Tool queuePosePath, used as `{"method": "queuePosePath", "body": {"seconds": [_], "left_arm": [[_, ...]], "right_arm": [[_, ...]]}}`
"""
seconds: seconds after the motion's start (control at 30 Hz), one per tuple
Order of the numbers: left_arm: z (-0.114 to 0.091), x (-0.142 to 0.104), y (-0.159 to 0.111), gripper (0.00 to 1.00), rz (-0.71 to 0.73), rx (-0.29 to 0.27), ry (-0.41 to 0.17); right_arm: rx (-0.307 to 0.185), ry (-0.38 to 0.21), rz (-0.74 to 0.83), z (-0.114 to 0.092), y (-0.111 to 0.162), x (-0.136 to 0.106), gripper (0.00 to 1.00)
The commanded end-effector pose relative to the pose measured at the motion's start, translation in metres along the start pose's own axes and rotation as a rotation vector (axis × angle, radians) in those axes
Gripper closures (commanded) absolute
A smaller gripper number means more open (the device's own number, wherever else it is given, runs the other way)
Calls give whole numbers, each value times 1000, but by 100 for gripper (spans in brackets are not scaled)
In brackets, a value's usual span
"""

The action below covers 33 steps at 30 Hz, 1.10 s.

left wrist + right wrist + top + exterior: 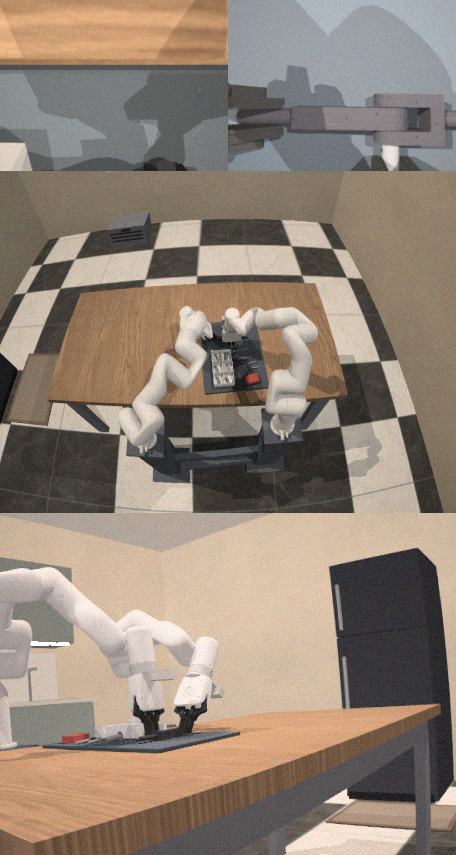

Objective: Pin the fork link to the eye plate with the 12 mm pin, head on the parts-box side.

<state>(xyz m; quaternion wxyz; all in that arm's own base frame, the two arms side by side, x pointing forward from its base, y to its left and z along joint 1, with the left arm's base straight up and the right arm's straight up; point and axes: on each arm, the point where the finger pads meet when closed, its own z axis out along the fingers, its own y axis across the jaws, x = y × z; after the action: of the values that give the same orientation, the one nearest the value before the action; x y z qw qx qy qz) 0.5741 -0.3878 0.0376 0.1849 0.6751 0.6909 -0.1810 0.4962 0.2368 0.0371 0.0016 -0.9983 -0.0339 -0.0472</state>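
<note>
In the right wrist view the grey fork (437,130) is at the right. The rounded end of the grey bar with the eye (358,119) lies between its two cheeks. My left gripper (270,115) (212,338) (182,731) is shut on the round shank at the bar's other end. My right gripper (390,164) (231,344) (151,733) is shut on the pale pin (390,153), on the parts-box side. The pin's visible end meets the outer face of the near cheek. How far it reaches into the holes is hidden. No pin shows beyond the far cheek.
The white parts box (216,376) with small parts in its compartments stands on the dark mat (246,388) (165,747), on the robot-base side of the grippers. A red block (253,378) (75,738) and several slim metal parts lie beside it. Both grippers are close together.
</note>
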Motion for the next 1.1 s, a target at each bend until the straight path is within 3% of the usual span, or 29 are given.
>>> {"method": "queuePosePath", "body": {"seconds": [0.0,1.07], "left_arm": [[-2,-2,1,100,2,-3,-2],[-2,-2,1,100,2,-3,-2]], "right_arm": [[2,5,0,-2,-1,2,100],[2,5,0,-1,-1,10,100]]}}
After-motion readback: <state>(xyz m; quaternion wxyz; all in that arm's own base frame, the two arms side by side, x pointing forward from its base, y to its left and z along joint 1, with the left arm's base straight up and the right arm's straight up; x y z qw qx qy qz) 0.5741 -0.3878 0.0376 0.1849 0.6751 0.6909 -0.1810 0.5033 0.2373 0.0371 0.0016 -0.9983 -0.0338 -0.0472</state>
